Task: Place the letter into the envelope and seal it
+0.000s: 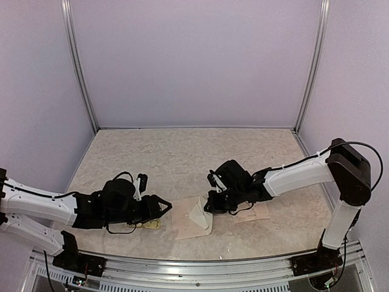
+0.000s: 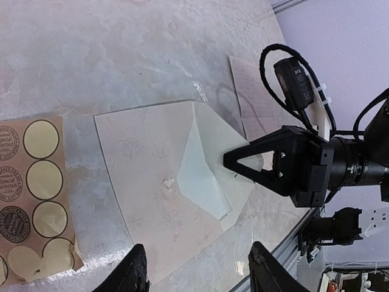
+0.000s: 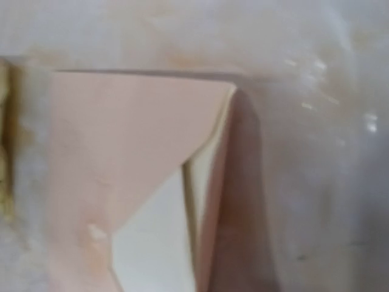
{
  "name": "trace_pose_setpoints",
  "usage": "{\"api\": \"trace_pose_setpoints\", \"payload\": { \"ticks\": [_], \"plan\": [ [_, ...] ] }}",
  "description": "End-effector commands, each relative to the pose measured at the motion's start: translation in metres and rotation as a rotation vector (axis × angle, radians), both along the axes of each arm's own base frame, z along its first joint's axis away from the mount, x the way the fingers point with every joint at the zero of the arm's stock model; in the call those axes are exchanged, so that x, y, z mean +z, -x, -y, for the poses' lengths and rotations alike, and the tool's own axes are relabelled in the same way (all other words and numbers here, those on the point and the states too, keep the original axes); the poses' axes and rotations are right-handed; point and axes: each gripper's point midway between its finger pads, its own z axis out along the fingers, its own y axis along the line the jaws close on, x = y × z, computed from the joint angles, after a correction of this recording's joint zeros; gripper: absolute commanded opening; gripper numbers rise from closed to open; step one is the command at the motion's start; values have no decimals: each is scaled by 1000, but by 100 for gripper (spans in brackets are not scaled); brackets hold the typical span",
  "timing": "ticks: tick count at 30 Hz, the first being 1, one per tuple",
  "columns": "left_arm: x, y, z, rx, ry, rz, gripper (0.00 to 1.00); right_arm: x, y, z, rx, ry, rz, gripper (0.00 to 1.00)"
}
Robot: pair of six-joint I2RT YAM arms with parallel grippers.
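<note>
Left wrist view, with top external and right wrist views in support: opening of the envelope before insertion. The envelope (image 2: 146,164) lay flat on the table (image 2: 121,55) between the two arms, its triangular flap (image 2: 203,167) lifted off the body and standing part-way up, as the top external view confirmed. The letter (image 2: 252,91) lay apart on the table just beyond the envelope, partly under the right arm, and no part of it had entered the pocket. The step in hand was therefore judged to be the raising of the flap, with insertion and sealing not yet begun.

The right gripper (image 2: 230,160) was at the tip of the flap, its dark triangular fingers touching or all but touching the paper edge. Seen side-on, one finger hid the other, so whether the jaws pinched the flap or only propped it could not be told; the right wrist view was too blurred to settle it. The left gripper (image 2: 199,249) hovered low over the near edge of the envelope with its fingers (image 2: 138,267) partly open and nothing between them. A sticker sheet (image 2: 36,182) lay just beside the envelope on the left.

The next move probably called for the flap to be folded fully back and the envelope body pinned down — most likely by the left arm — so that the pocket gaped for the larger letter.
</note>
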Motion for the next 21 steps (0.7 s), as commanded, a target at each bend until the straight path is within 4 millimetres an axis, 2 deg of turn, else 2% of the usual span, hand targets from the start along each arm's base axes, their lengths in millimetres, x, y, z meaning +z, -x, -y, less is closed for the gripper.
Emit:
{"api": "trace_pose_setpoints", "payload": {
  "ticks": [1,5,10,13,16,18,21],
  "plan": [
    [10,-4,-14,24,-4,43,56,63,-4,-20,57,-179,101,0],
    [42,-5,-17,8,56,124,64,126,6,-26,141,-311,189,0],
    [94,-3,-21,-23,151,247,76,210,31,-28,290,-483,294,0],
    [132,5,-16,-92,237,320,83,260,50,-25,393,-581,362,0],
    [160,16,-6,-179,295,374,87,306,70,-18,485,-680,432,0],
    [174,21,0,-225,329,402,89,335,84,-11,543,-748,480,0],
    [203,33,8,-301,417,460,93,362,100,-1,599,-818,532,0]
  ]
}}
